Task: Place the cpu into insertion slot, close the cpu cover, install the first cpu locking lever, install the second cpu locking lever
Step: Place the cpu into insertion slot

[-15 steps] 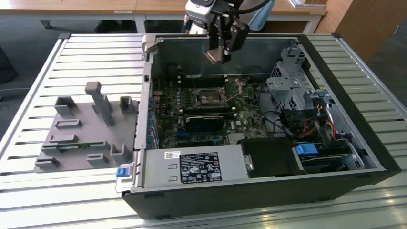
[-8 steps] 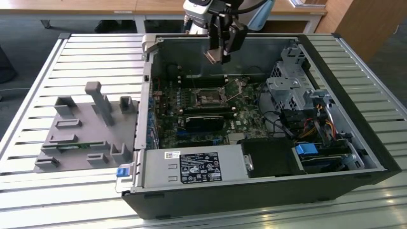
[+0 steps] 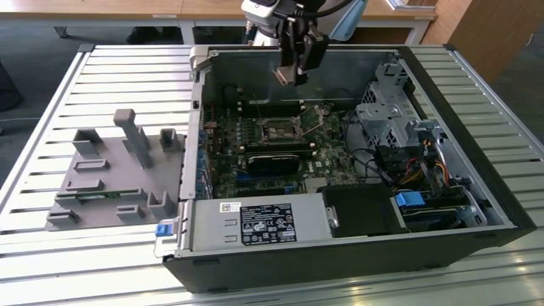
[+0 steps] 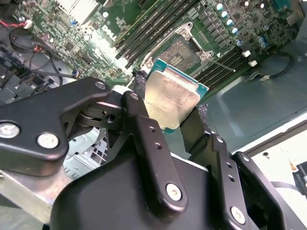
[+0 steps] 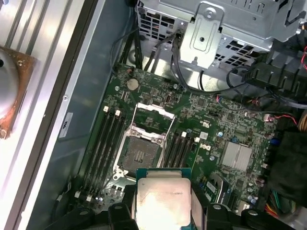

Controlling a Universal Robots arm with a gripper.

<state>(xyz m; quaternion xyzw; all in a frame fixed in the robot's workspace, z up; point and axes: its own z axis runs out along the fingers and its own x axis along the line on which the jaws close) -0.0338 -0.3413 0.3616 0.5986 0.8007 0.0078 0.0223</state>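
In the exterior view my gripper (image 3: 290, 71) hangs over the open computer case, shut on the cpu (image 3: 284, 76), a small square chip with a silver-grey top. The chip is well above the green board, over the back of the case. The insertion slot (image 3: 276, 131) lies bare below and in front of it, with a silver rim and dark centre. In both wrist views the cpu (image 4: 170, 98) (image 5: 162, 191) sits between my black fingers (image 4: 139, 96), apart from the slot (image 4: 182, 50) (image 5: 141, 155). The cpu cover (image 5: 154, 109) stands swung up off the slot. A thin lever rod (image 4: 221, 65) juts out beside the slot.
A grey fixture plate (image 3: 111, 172) with upright pegs lies on the slatted table at the exterior view's left. Inside the case are the power-supply box (image 3: 255, 223), a metal drive cage (image 3: 386, 121) with cables, memory sticks (image 5: 108, 139) beside the slot, and a silver heat sink (image 5: 237, 155).
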